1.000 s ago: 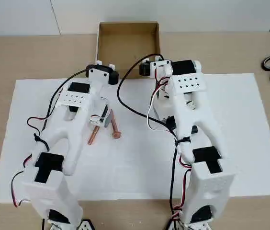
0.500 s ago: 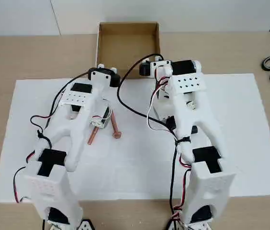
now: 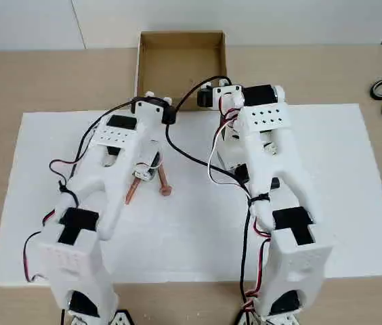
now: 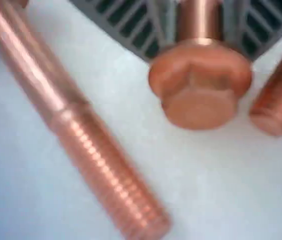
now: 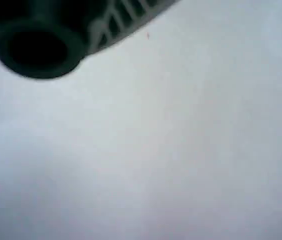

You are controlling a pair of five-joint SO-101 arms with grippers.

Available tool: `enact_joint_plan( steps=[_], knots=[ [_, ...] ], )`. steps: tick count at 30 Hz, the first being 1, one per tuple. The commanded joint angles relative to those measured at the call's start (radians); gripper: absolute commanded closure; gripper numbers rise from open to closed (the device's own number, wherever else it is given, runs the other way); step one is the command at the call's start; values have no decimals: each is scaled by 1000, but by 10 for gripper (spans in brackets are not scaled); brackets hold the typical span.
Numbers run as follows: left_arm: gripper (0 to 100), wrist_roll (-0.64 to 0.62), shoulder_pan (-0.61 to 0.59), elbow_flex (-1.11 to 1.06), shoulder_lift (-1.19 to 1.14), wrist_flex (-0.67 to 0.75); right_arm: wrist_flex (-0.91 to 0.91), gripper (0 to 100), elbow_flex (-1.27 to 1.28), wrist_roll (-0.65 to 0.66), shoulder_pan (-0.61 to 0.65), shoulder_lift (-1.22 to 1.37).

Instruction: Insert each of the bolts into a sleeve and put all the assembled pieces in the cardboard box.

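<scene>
Just short of the cardboard box (image 3: 181, 64) the left gripper (image 3: 149, 169) hangs over a bolt (image 4: 199, 95), apparently the pick-up step, needing a firm grasp next; whether either arm's jaws are closed I cannot tell.

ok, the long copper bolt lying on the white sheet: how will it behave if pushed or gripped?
Likely rolls when nudged: the long bolt has a round shank lying flat on the smooth sheet. Probably stiff and heavy for its size; it looks like solid metal.
</scene>
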State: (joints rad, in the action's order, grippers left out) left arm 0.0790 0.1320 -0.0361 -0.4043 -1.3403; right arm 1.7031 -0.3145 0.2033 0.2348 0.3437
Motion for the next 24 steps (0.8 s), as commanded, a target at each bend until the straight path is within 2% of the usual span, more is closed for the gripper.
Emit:
enact_joint_plan(
  steps=[1,8,12,17,24],
  knots=[
    [994,3,26,94,5,-83,16,995,-20,-5,-4,-61],
    [994,5,51,346,5,-299,16,995,-21,-5,-2,-82],
    [994,8,46,538,5,-414,16,995,-21,-5,-2,-225],
    [994,6,49,595,72,-414,16,995,-21,-5,-2,-446],
    [994,5,52,581,385,-413,16,995,-20,-11,-2,-697]
  ],
)
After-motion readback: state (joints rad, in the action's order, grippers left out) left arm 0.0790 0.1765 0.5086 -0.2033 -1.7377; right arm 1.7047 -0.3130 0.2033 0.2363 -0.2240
